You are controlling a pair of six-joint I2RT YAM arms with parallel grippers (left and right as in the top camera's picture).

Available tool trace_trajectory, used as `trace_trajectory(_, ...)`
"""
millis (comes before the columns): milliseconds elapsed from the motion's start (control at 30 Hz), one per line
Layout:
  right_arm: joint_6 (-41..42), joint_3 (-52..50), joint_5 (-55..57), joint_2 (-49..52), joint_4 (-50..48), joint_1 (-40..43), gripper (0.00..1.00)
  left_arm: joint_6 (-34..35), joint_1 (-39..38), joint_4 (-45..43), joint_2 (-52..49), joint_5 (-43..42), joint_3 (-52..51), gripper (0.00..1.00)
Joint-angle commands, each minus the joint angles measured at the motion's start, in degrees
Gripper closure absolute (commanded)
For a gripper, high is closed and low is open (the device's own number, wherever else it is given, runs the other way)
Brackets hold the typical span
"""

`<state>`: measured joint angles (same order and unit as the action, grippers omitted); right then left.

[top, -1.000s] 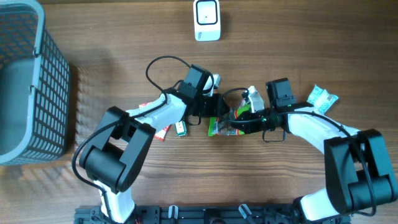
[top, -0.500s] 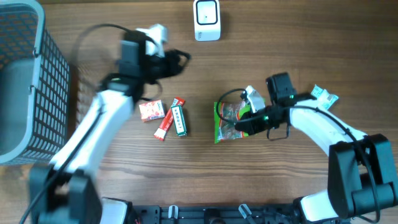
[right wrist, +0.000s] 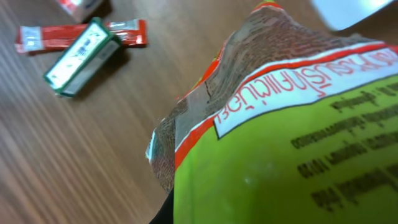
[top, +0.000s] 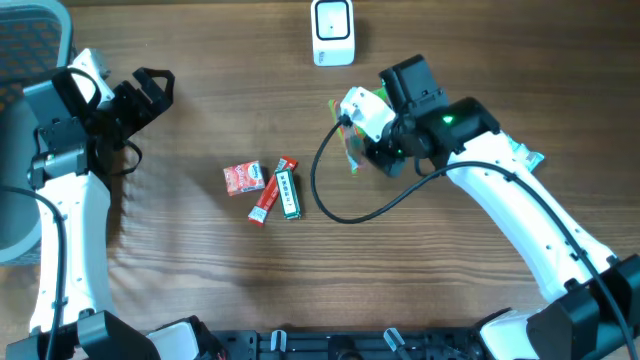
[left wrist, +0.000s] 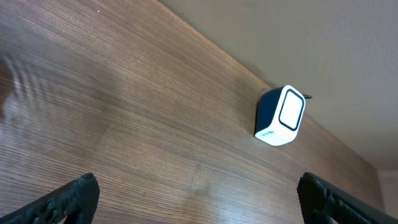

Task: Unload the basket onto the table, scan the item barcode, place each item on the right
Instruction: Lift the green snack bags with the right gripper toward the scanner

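Overhead, the right claw is clamped on a green snack bag, lifted off the desk near the white barcode scanner and apart from it. Only a narrow edge of the bag shows past the wrist. The left claw hangs wide and empty at the far left, beside the grey basket.

In mid-desk lie a red packet, a green stick pack and a red stick pack; the two sticks touch.

From the right wrist, the bag fills most of the frame, showing green and orange panels with small print; I cannot make out a barcode. From the left wrist, two dark fingers sit at the lower corners, far apart, with bare wood between and the scanner standing beyond.
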<state>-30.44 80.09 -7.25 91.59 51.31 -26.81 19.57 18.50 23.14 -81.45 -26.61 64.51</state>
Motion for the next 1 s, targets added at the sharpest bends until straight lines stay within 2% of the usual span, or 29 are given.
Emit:
trace_trajectory(0,-5.5,8.0,3.7,-1.4,1.8,0.0,0.96,-1.3,0.2,0.2,-0.1,-0.3,0.1,0.00)
trace_trajectory(167,-10.1,22.4,7.5,0.2,9.3,0.0,0.95,-1.3,0.2,0.3,-0.1,-0.3,0.1,0.00)
trace_trajectory(267,-14.0,31.3,14.3,3.9,10.5,0.0,0.95,-1.3,0.2,0.3,-0.1,-0.3,0.1,0.00)
trace_trajectory(533,-32.8,32.7,22.0,19.1,-11.1,-2.6,0.96,-1.3,0.1,0.3,-0.1,-0.3,0.1,0.00)
trace_trajectory(733,-43.4,32.7,28.0,30.9,-33.4,-2.6,0.96,-1.3,0.1,0.3,-0.1,-0.3,0.1,0.00)
trace_trajectory(833,-50.8,32.7,31.4,35.9,-49.5,-2.5,0.96,-1.3,0.2,0.3,-0.1,-0.3,0.1,0.00)
trace_trajectory(967,-54.5,32.7,31.4,40.3,-62.0,-1.6,0.96,-1.3,0.2,0.3,-0.1,-0.3,0.1,0.00)
